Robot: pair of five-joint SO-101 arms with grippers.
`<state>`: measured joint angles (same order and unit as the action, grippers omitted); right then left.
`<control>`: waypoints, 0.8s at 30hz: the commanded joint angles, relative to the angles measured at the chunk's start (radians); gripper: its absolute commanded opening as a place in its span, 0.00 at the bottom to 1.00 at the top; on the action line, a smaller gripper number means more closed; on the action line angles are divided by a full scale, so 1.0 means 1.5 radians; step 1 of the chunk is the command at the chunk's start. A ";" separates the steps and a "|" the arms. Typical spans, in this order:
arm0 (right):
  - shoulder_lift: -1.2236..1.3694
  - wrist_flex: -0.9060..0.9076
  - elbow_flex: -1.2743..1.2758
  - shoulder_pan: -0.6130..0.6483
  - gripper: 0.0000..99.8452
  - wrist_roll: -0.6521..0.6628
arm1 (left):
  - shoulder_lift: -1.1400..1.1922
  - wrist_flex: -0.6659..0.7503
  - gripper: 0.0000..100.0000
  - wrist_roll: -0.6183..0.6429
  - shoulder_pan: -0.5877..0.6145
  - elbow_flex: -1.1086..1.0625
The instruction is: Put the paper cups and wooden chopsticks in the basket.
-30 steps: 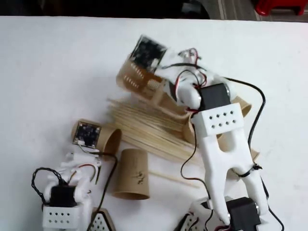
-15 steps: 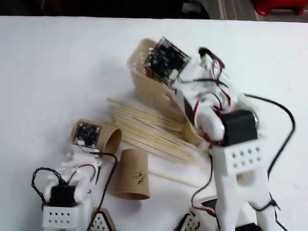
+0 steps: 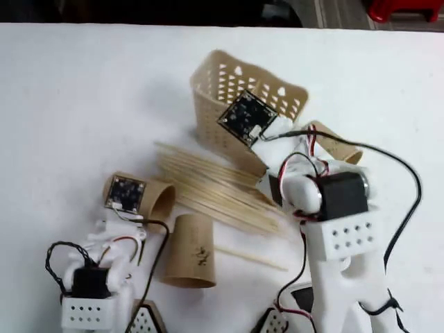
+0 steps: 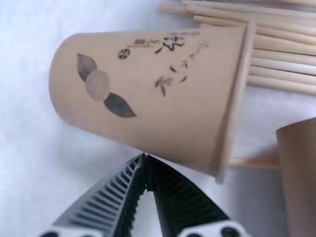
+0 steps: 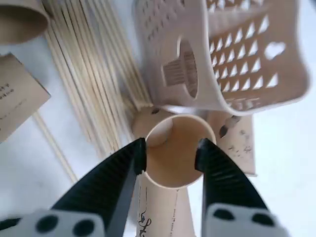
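Note:
A beige latticed basket [image 3: 243, 90] stands at the table's middle back. The basket [image 5: 222, 54] looms just past my right gripper [image 5: 170, 150], which is shut on a paper cup [image 5: 175, 148] held by its open rim, mouth facing up. A second cup [image 3: 333, 142] lies beside the basket, behind the right arm. The wooden chopsticks [image 3: 215, 187] lie in a loose pile mid-table. My left gripper [image 4: 145, 165] is shut and empty, its tips just short of a cup [image 4: 148, 103] lying on its side. Another cup [image 3: 191, 250] lies in front of the pile.
The right arm's white body [image 3: 343, 236] stands over the front right of the table. One stray chopstick [image 3: 250, 255] lies apart from the pile near the front cup. Bare white tabletop [image 3: 76, 97] spreads across the back left.
The right arm has drawn back from over the basket toward the front. The basket, tipped under the gripper before, now stands with its rim showing. The left arm has kept still.

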<state>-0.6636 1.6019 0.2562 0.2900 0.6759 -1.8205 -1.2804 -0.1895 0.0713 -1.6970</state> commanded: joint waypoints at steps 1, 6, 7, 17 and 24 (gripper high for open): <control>-0.009 -0.115 0.118 -0.044 0.17 -0.008 | -0.001 -0.003 0.02 0.005 0.001 0.003; -0.009 -0.213 0.240 -0.063 0.17 -0.003 | -0.001 -0.003 0.02 0.005 0.001 0.003; -0.009 -0.225 0.259 -0.059 0.17 -0.003 | -0.001 -0.003 0.02 0.005 0.001 0.003; -0.013 -0.289 0.355 -0.058 0.17 -0.003 | -0.001 -0.003 0.02 0.005 0.001 0.003; -0.015 -0.239 0.279 -0.058 0.17 -0.008 | -0.001 -0.003 0.02 0.005 0.001 0.003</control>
<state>-0.6636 1.1876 0.7856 0.2102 0.6728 -1.8205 -1.2804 -0.1895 0.0713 -1.6970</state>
